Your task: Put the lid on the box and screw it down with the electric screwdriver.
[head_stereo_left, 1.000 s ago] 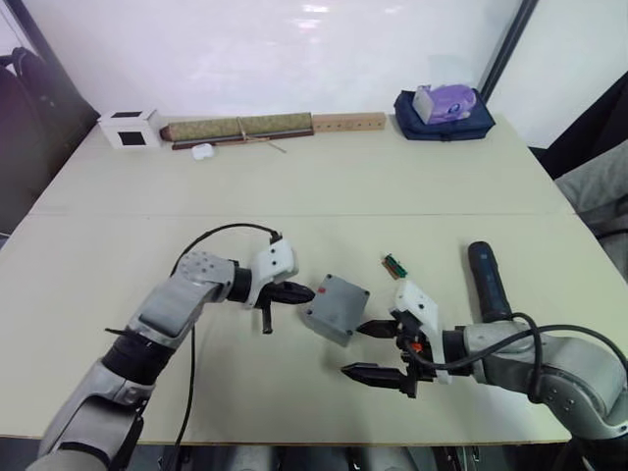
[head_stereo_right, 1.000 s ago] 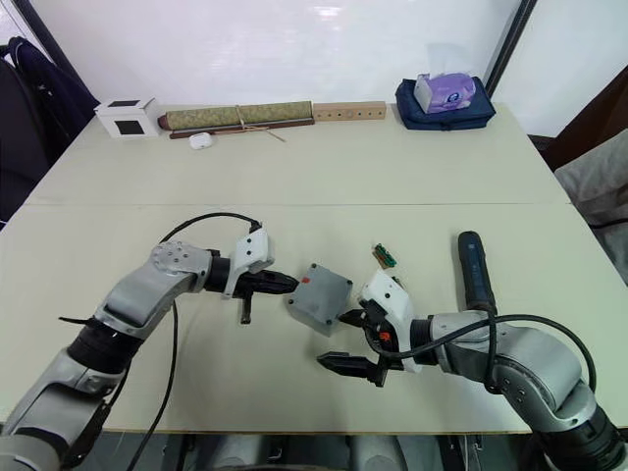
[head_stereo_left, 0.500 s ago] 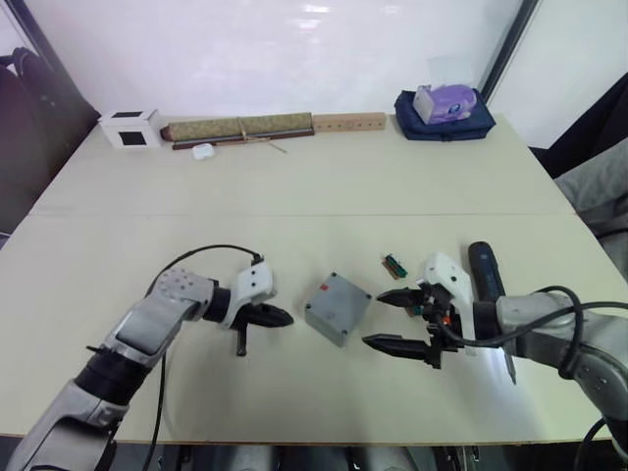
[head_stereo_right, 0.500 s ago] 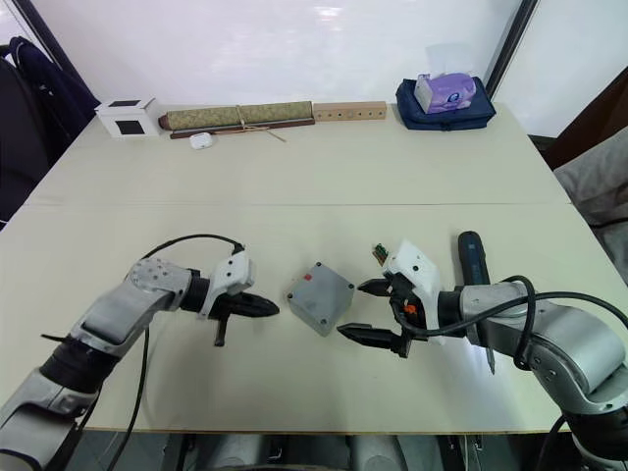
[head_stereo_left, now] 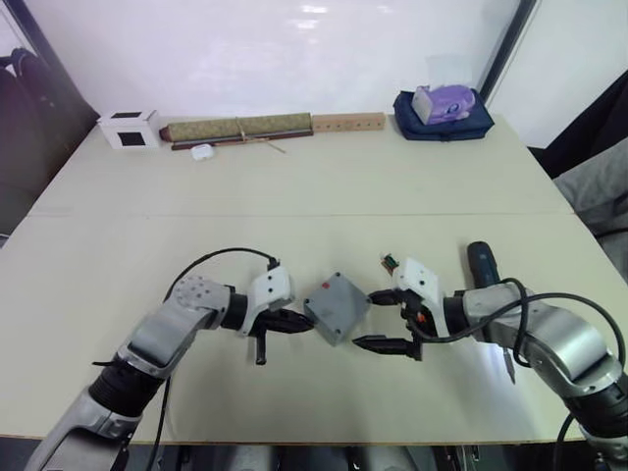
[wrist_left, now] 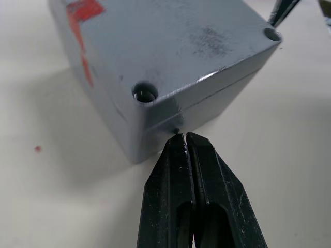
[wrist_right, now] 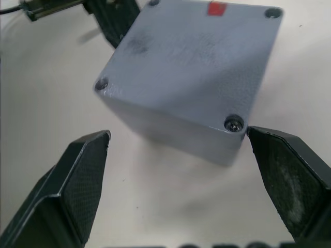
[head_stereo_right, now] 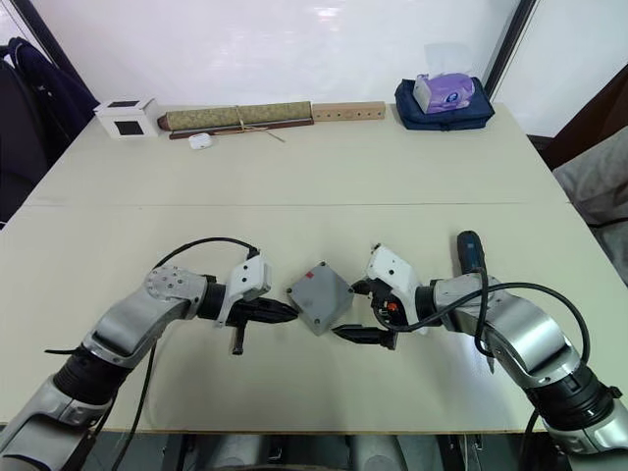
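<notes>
Both grippers are closing back in on the box (head_stereo_left: 336,307) after pulling away half a second ago. The left gripper (head_stereo_left: 302,323) is coming in with fingers pressed together, its tips now right at the box's near corner. The right gripper (head_stereo_left: 381,319) is sliding left from beside the screwdriver (head_stereo_left: 484,270), fingers spread wide around the box's right corner.

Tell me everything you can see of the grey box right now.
The box is a small square grey enclosure, matte like plastic, with the lid already seated on it. There are recessed screw holes at the corners, and a red mark near one edge. It sits flat on the table, turned diagonally. The shut left hand is at one corner; the open right hand brackets the opposite one.
</notes>
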Robot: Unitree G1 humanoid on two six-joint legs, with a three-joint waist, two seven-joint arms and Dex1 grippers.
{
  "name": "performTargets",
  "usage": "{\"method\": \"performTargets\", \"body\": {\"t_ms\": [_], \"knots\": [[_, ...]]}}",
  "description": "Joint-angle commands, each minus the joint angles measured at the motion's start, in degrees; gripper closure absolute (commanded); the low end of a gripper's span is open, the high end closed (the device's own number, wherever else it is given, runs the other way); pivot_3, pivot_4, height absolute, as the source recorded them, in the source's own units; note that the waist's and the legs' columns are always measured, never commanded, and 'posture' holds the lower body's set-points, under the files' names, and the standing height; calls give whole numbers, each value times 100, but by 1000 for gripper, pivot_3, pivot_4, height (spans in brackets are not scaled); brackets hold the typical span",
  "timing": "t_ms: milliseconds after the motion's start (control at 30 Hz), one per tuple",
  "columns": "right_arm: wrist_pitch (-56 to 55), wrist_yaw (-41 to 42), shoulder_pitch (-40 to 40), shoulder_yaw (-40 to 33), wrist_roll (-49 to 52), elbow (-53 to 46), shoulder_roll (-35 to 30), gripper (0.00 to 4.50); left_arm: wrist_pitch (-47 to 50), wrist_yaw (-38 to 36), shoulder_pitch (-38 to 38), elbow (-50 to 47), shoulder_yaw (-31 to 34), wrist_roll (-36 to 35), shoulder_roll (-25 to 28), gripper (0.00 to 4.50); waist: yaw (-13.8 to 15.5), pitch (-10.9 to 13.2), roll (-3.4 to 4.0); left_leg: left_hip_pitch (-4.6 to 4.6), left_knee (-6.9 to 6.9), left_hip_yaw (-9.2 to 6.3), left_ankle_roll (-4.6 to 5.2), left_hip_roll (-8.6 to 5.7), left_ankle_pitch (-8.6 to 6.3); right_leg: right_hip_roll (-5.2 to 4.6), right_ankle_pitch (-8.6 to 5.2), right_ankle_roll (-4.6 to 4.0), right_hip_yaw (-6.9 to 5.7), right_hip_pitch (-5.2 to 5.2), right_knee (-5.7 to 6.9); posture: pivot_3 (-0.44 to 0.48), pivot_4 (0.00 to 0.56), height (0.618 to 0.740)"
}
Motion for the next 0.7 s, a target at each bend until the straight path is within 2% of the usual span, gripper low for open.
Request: {"method": "performTargets", "body": {"t_ms": [33, 433, 700], "knots": [[132, 104, 138, -15, 252, -478, 79, 78, -153, 96, -237, 69, 205, -45, -94, 4500, -4, 0, 0, 0, 0, -1, 0, -1, 0, 0, 0, 0, 0, 0, 0, 0, 150, 740], [172, -147, 433, -135, 41, -630, 202, 78, -158, -133, -322, 87, 139, -120, -8, 4500, -12, 0, 0, 0, 1, -1, 0, -4, 0, 1, 0, 0, 0, 0, 2, 0, 150, 740], [92, -300, 292, -108, -155, -436, 409, 78, -87, -285, -335, 10, 103, -138, 4, 4500, -17, 0, 0, 0, 1, 0, -1, -6, 0, 1, 0, 0, 0, 0, 3, 0, 150, 740]]}}
